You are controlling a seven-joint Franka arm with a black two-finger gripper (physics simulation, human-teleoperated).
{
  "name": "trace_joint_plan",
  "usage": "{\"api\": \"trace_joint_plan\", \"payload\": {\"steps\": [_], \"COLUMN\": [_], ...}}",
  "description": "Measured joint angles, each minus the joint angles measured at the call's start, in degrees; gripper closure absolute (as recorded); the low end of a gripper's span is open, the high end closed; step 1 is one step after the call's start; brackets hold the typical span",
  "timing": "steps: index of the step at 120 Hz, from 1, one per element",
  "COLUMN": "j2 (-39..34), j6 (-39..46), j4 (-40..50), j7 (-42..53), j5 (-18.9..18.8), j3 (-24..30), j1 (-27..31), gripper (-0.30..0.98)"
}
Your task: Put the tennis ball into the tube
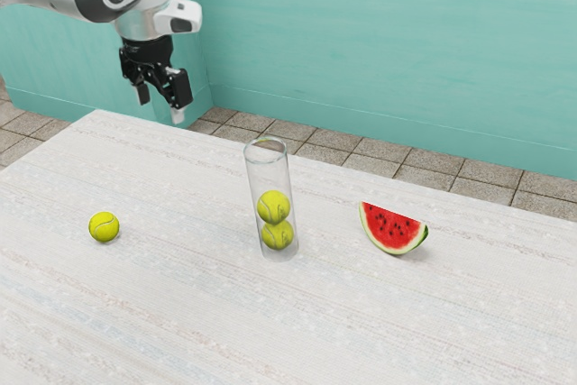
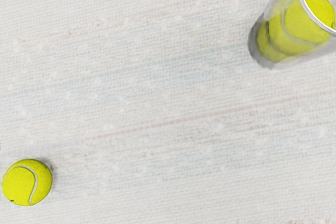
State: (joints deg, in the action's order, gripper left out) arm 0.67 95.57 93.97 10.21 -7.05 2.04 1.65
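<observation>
Loose ball (image 1: pixel 104 227) sits on desk (image 1: pixel 180 331), well apart from upright tube (image 1: pixel 279 173).
The pincer (image 1: pixel 160 105) hangs open and empty above desk height, its fingers apart, while two stacked balls (image 1: pixel 274 208) occupy the clear tube's lower part. A melon wedge (image 1: pixel 391 228) rests toward the exterior view's right, the loose ball toward its left, with the tube between them.

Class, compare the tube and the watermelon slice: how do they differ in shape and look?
The tube is a tall, upright cylinder; the watermelon slice is a low wedge resting on its curved rind.
The tube is clear, showing two tennis balls inside; the watermelon slice is solid red with dark seeds.
Both stand on the table.
</observation>
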Motion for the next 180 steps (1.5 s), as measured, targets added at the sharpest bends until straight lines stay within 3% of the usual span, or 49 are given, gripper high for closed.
{"api": "trace_joint_plan", "payload": {"steps": [23, 43, 77, 106, 148, 180], "j2": [2.74, 6.76, 17.77, 24.07, 29.72, 30.53], "j6": [0.95, 1.29, 3.53, 11.38, 15.78, 16.65], "j4": [5.50, 7.10, 8.72, 8.15, 3.92, 3.87], "j7": [5.32, 8.77, 12.83, 14.97, 16.84, 17.71], "j5": [-1.13, -1.39, -1.47, -0.76, 3.51, 5.34], "j3": [-0.17, -0.29, -0.21, -0.13, -0.11, -0.11], "j1": [1.34, 12.21, 20.67, 23.30, 26.02, 26.17], "gripper": [0.00, 0.00, 0.00, 0.00, 0.01, 0.24]}}
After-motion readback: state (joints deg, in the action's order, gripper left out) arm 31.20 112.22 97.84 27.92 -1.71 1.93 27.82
